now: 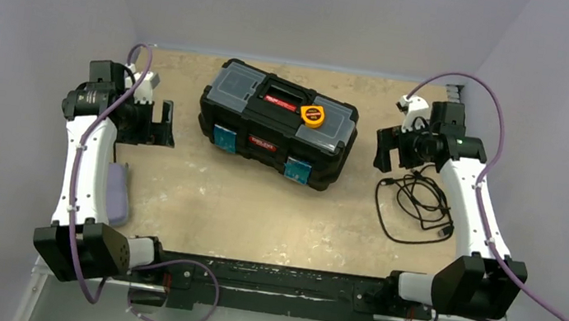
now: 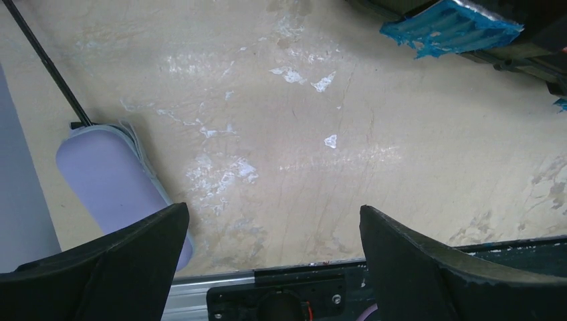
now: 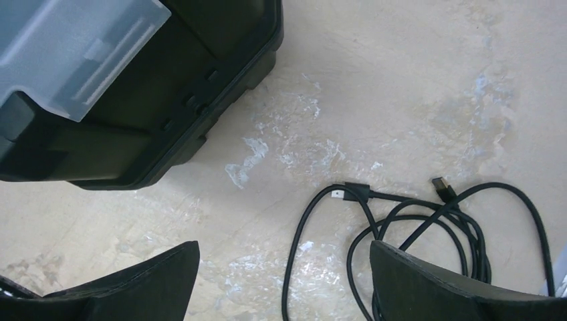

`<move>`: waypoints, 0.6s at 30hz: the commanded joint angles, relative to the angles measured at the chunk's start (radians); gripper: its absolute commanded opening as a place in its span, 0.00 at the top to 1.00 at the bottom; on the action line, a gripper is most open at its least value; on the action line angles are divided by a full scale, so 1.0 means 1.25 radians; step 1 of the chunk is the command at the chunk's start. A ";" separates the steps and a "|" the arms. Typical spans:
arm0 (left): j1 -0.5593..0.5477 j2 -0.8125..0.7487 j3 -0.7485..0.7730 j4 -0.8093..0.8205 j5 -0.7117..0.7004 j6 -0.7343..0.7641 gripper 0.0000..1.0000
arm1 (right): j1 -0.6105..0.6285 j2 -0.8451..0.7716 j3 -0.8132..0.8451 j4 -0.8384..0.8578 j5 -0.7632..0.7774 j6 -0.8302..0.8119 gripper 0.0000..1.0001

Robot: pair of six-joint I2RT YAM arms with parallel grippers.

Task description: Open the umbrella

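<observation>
The umbrella (image 2: 137,150) lies folded on the table at the far left, a pale lavender oblong bundle with pale layered folds along its edge. A thin dark shaft (image 2: 47,63) runs out of its far end. Whether the smooth lavender top is fabric or a case, I cannot tell. From above, the umbrella (image 1: 119,188) sits right beside my left forearm. My left gripper (image 2: 274,206) hovers open above bare table, to the right of the bundle, holding nothing. My right gripper (image 3: 285,242) is open too, far away on the right side (image 1: 386,149).
A black toolbox (image 1: 276,122) with blue latches and an orange tape measure (image 1: 313,115) on its lid stands mid-table. A coiled black cable (image 3: 428,221) lies under my right gripper. Grey walls close in on three sides.
</observation>
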 commanded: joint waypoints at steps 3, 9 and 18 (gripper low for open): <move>-0.003 0.096 0.152 0.040 -0.034 -0.016 0.00 | 0.040 0.005 0.159 -0.049 0.002 -0.082 0.01; -0.013 0.291 0.344 0.056 -0.201 -0.093 0.00 | 0.209 0.036 0.295 -0.094 0.083 -0.171 0.01; -0.074 0.470 0.363 0.180 -0.219 -0.093 0.00 | 0.458 -0.018 0.303 -0.122 0.014 -0.288 0.01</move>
